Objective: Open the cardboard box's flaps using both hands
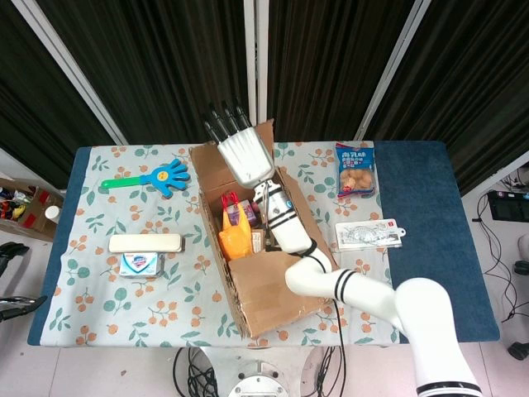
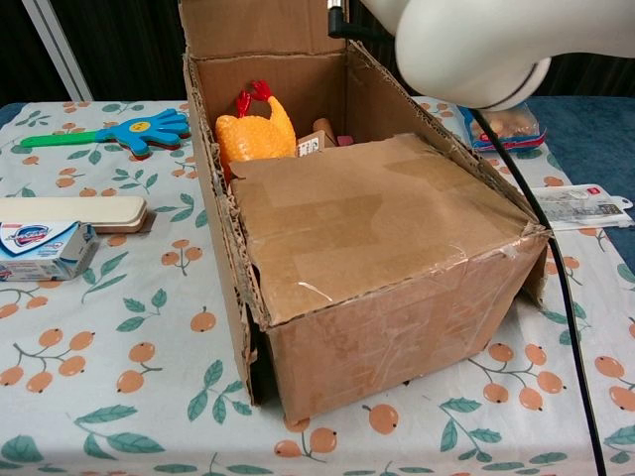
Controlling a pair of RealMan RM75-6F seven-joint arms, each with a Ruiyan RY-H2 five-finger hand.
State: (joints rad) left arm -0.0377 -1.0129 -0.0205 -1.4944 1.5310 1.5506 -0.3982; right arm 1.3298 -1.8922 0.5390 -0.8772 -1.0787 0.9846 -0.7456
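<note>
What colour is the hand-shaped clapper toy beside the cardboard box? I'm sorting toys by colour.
The plastic hand-shaped clapper toy is blue with a green handle, clearest in the head view.

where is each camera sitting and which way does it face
Head view: high above the table's near edge, looking down at the cardboard box; shows the right arm and right hand at the raised far flap.
Chest view: low at the near edge, looking level across; shows only the right arm.
Shared: box, rubber chicken, blue clapper.
</note>
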